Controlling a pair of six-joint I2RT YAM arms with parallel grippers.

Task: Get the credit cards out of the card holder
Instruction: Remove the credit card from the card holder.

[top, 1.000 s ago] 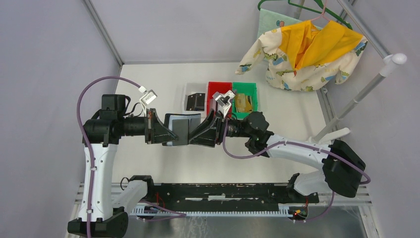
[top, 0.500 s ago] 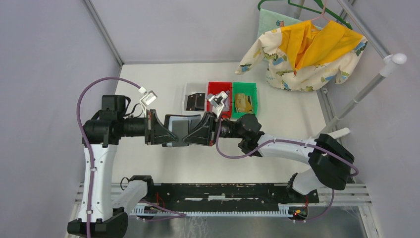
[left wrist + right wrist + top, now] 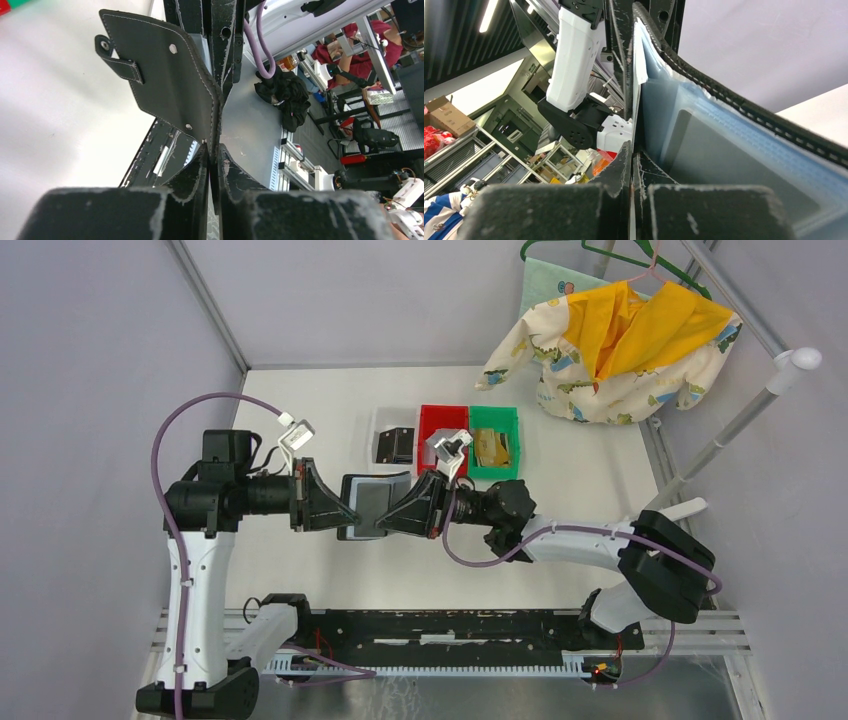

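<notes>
Open card holder is held above table centre. At its 9 o'clock the left gripper pinches the black cover edge. At 3 o'clock the right gripper is pressed tight on its thin pale inner edge.

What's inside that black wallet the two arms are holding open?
The card holder shows light blue-grey pockets, and a dark grey card sits in one of them. Whether more cards lie behind it cannot be seen, because the pocket layers cover that.
</notes>
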